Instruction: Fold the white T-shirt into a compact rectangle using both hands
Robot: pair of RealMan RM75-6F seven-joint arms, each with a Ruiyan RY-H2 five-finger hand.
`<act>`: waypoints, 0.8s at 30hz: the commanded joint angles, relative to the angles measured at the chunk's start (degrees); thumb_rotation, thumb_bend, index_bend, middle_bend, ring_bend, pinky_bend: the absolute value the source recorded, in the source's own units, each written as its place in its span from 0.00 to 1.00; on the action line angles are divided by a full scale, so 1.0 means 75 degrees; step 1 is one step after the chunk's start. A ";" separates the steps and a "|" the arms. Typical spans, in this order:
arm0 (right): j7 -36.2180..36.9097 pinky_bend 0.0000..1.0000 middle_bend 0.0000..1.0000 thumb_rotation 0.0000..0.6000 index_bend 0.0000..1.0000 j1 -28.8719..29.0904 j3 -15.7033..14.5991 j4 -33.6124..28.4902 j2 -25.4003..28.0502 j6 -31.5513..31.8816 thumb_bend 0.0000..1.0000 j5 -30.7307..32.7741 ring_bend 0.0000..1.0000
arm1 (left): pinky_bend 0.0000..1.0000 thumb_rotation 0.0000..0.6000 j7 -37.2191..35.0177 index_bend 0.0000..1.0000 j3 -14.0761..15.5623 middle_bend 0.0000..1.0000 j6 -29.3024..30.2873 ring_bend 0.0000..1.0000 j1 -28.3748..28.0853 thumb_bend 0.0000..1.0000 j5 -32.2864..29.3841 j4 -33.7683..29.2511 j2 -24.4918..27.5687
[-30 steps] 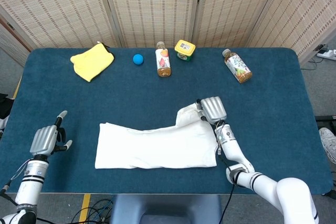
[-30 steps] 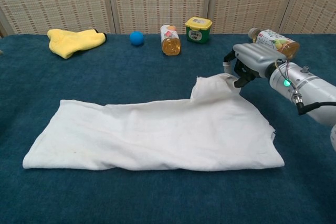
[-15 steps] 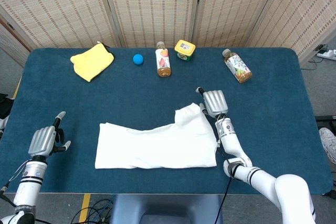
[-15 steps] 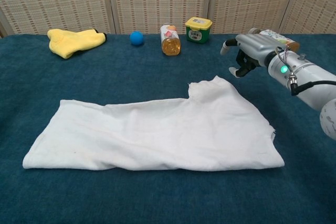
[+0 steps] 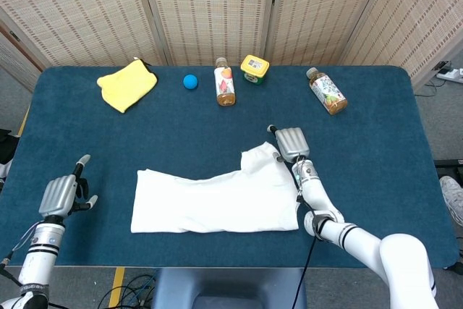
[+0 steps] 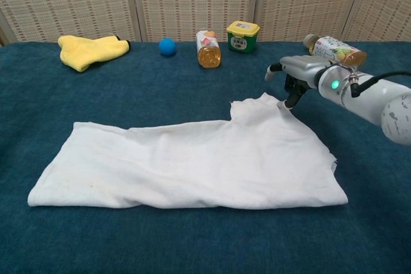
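the white t-shirt [image 6: 192,162] looks soft and limp; best pinched at its corners. right hand [image 6: 294,76] touches its raised sleeve, holding nothing; left hand [image 5: 61,195] hovers open.

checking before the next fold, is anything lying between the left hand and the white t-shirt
Nothing visible does. The left hand hovers off the white T-shirt at its left end, with only bare blue table between them. The yellow cloth, blue ball and bottles lie along the far edge.
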 commanded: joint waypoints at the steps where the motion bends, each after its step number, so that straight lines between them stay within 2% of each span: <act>1: -0.0459 1.00 0.88 1.00 0.19 0.0209 0.0006 -0.0082 0.0060 -0.0335 0.37 0.0525 0.96 | 0.91 1.00 0.0006 0.00 0.0005 0.72 0.0001 0.65 0.0010 0.31 -0.0002 -0.0001 0.0004; 11: -0.1100 1.00 0.88 1.00 0.19 0.0541 -0.0244 -0.0102 0.0091 -0.0682 0.42 0.1477 0.96 | 0.91 1.00 -0.0019 0.00 -0.0006 0.72 -0.0007 0.65 0.0044 0.31 -0.0019 0.0025 0.0006; 17: -0.1098 1.00 0.88 1.00 0.28 0.0566 -0.0427 -0.0237 0.0160 -0.0619 0.43 0.1590 0.96 | 0.91 1.00 -0.0033 0.00 -0.0006 0.72 -0.0024 0.65 0.0051 0.31 -0.0010 0.0049 -0.0020; 24: -0.0787 1.00 0.89 1.00 0.36 0.0500 -0.0567 -0.0349 0.0193 -0.0383 0.44 0.1337 0.96 | 0.91 1.00 -0.0028 0.00 -0.0022 0.72 -0.0025 0.64 0.0045 0.31 0.0006 0.0063 -0.0051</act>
